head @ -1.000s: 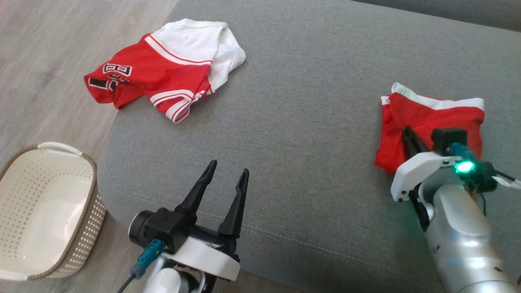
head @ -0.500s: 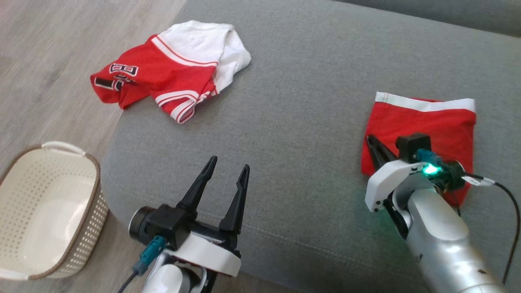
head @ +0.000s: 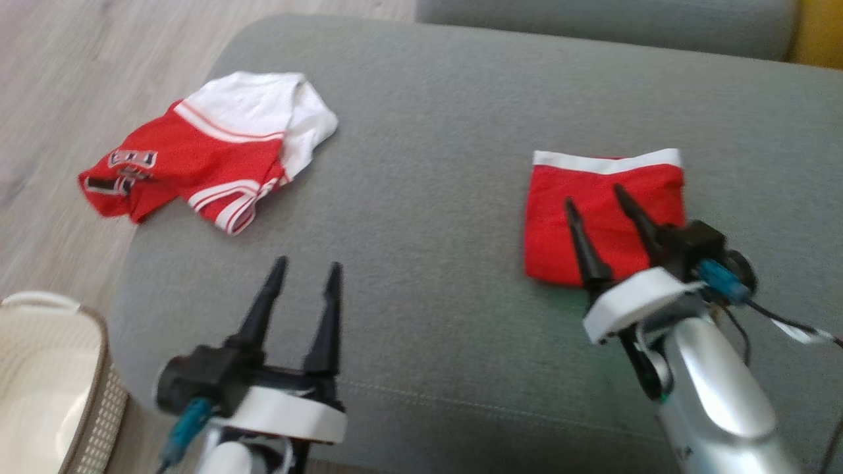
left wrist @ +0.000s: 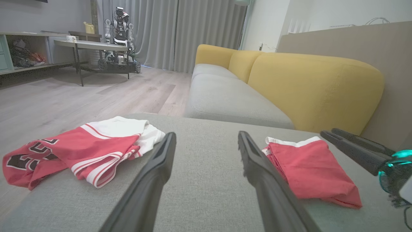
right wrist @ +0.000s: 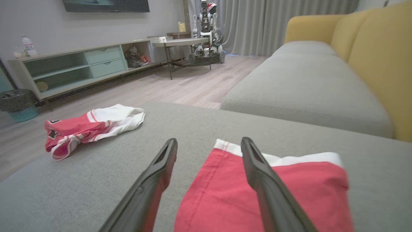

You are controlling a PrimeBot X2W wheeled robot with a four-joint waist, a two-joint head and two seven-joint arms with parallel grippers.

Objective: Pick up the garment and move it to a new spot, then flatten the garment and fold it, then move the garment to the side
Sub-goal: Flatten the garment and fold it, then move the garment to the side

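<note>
The folded red shorts (head: 602, 217), white waistband at the far side, lie flat on the right part of the grey sofa cushion (head: 428, 197). The right gripper (head: 593, 195) is over them, its 2 fingers spread and pinching nothing. The left gripper (head: 307, 263) hovers near the cushion's front edge, fingers apart and empty. A crumpled red-and-white jersey (head: 197, 164) drapes over the far left corner. A cream perforated basket (head: 99, 368) stands on the floor.

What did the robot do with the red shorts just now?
The right hand opened and let go of the red shorts, which now lie flat on the sofa instead of bunched. The left hand stayed open, and the jersey stayed put.
</note>
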